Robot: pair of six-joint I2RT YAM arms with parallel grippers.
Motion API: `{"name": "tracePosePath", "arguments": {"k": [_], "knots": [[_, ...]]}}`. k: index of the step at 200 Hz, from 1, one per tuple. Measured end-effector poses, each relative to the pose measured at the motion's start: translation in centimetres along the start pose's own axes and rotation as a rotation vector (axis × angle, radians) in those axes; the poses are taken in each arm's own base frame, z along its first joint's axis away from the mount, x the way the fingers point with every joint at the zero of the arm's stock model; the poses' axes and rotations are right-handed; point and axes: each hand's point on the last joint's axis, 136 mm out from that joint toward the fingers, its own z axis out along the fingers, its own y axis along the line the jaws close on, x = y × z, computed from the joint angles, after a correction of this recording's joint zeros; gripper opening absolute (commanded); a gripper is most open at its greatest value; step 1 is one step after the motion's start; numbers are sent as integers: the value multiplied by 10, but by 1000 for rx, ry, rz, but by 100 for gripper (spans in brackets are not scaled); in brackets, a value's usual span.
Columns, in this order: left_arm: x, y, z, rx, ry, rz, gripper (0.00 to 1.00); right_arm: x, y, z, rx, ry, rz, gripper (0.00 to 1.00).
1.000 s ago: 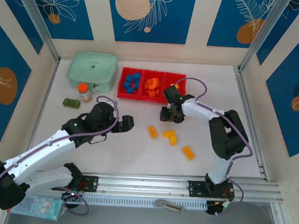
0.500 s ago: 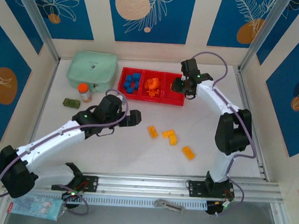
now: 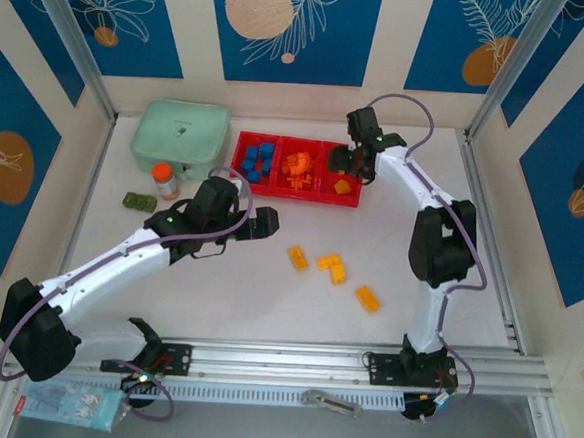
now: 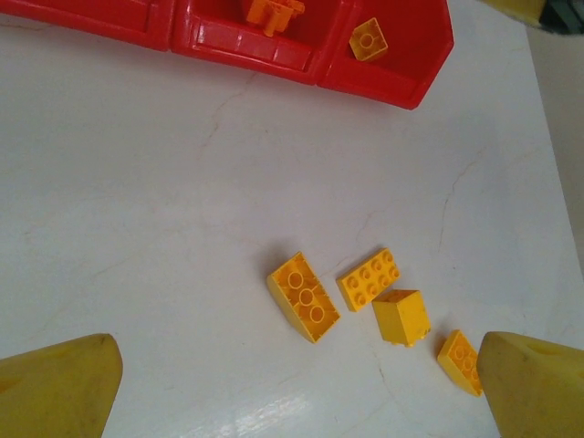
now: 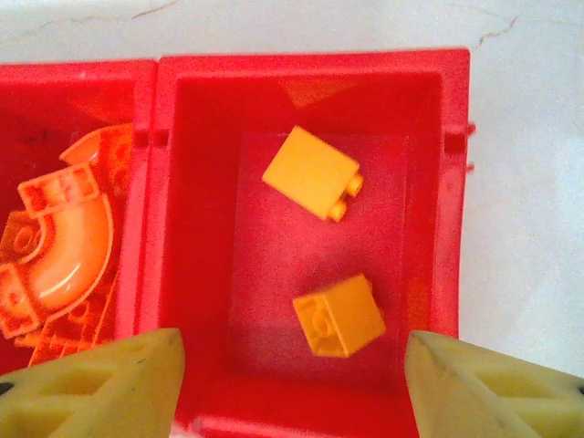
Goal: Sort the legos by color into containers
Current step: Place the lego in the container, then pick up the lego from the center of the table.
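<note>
The red tray of containers [image 3: 274, 190] holds blue legos [image 3: 258, 161] on the left, orange ones [image 3: 297, 166] in the middle and yellow ones [image 3: 343, 188] on the right. My right gripper [image 3: 352, 163] hovers open over the right compartment [image 5: 310, 64]. Two yellow bricks [image 5: 311, 171] [image 5: 338, 315] lie below it, with nothing between its fingers [image 5: 100, 388]. A curved orange piece [image 5: 68, 246] fills the neighbouring compartment. My left gripper [image 3: 262, 224] hangs wide open above the table. Several loose yellow bricks [image 4: 304, 297] [image 4: 369, 278] [image 4: 401, 317] [image 4: 459, 361] lie ahead of it.
A mint green case [image 3: 181, 131] stands left of the tray. An orange-capped bottle [image 3: 164, 181] and a dark green block [image 3: 139, 201] sit in front of the case. Walls close the table on three sides, and an aluminium rail [image 3: 342, 368] runs along the near edge.
My right gripper swung from the table's middle up to the tray's right compartment and opened, leaving a yellow brick there. My left gripper crept right toward the loose yellow bricks.
</note>
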Motion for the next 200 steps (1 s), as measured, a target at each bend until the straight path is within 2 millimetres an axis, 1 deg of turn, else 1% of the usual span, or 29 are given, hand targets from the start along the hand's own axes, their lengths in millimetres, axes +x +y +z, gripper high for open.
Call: {"name": "tracePosePath", "arguments": {"k": [19, 40, 69, 87, 99, 118, 131, 143, 165, 200], "knots": [[3, 1, -6, 9, -6, 0, 99, 31, 19, -15, -39, 31, -48, 71], [11, 8, -16, 10, -5, -2, 99, 74, 44, -25, -84, 86, -121, 73], [24, 21, -29, 3, -5, -9, 99, 135, 68, -27, -115, 182, -216, 75], [35, 30, -35, -7, 1, -18, 99, 167, 77, -24, -110, 236, -268, 76], [39, 36, -39, -12, 0, -23, 99, 185, 82, -23, -99, 260, -307, 76], [46, 43, -43, -25, -2, -35, 99, 205, 88, -23, -88, 282, -350, 76], [48, 46, -46, -30, -2, -39, 99, 213, 91, -20, -86, 298, -365, 76], [49, 48, -47, -32, -4, -45, 99, 218, 91, -13, -71, 307, -373, 75], [50, 49, -47, -35, -3, -46, 99, 227, 87, 1, -26, 330, -389, 69], [50, 51, -47, -44, -5, -47, 99, 235, 81, 21, 25, 360, -400, 59]]}}
